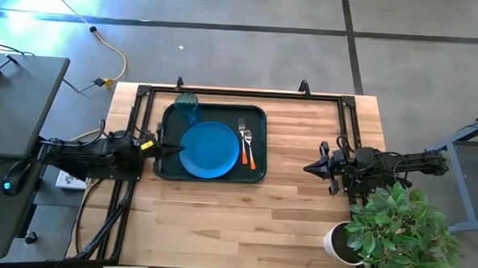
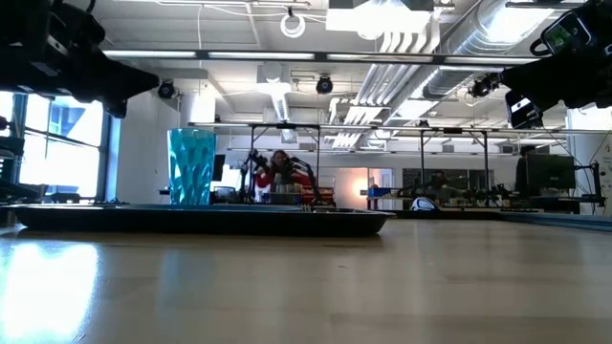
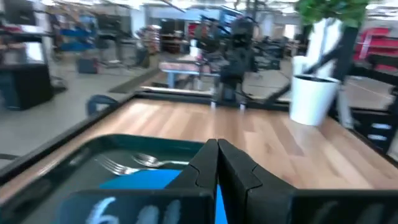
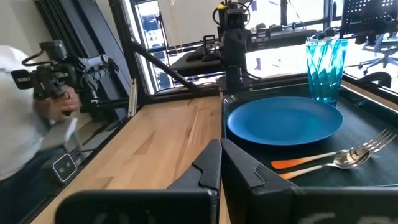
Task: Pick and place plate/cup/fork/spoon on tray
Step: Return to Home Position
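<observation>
A pale wooden counter (image 1: 284, 209) stands in a big workshop hall, with a white plant pot (image 1: 341, 242) at its near right corner. On the counter's left half lies the dark tray (image 1: 258, 177), and all four task things seem already on it: the blue plate (image 1: 210, 150) in the middle, the teal cup (image 1: 187, 107) upright at the tray's far left corner, and the fork (image 1: 243, 134) and spoon (image 1: 250, 150) side by side just right of the plate, handles pointing toward the near edge.

The left claw (image 1: 174, 148) hovers at the tray's left rim, its fingers pressed together and holding nothing. The right claw (image 1: 309, 167) is also closed and empty, well apart from the tray high above bare wood.

Judging by this, nothing is left to fetch; the left arm is nearer the tray, and both need only back off.
</observation>
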Robot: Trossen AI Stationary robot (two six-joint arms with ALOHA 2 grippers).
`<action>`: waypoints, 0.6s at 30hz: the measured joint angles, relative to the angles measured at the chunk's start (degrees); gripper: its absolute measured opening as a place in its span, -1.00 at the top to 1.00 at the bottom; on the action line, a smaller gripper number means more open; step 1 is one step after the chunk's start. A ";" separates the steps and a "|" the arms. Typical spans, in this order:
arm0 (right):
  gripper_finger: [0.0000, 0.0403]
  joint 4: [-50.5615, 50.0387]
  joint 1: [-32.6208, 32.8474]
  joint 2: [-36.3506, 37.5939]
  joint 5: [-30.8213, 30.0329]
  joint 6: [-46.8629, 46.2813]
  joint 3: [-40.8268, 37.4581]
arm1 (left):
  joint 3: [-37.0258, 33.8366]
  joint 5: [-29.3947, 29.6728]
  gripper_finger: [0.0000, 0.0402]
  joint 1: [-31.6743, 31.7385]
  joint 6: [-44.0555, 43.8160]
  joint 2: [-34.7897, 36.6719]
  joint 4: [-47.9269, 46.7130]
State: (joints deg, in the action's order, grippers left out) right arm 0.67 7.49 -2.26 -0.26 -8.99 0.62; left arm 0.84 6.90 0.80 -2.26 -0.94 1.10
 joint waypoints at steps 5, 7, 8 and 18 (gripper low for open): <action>1.00 0.00 0.00 0.02 0.07 0.00 0.00 | 0.00 -6.04 1.00 -0.07 -5.27 -1.04 -0.91; 1.00 0.00 0.00 0.02 0.06 0.01 0.00 | -0.02 -6.21 1.00 -0.07 -5.42 -1.97 -1.06; 1.00 -0.01 0.00 0.00 0.08 0.00 0.00 | -0.04 -6.21 1.00 -0.07 -5.46 -2.06 -0.99; 1.00 -0.02 0.00 0.02 0.07 0.01 0.00 | -0.04 -6.07 1.00 -0.07 -5.59 -2.52 -0.88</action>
State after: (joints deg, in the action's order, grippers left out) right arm 0.64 7.49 -2.24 -0.19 -8.99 0.62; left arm 0.80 0.84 0.73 -7.85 -3.46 0.22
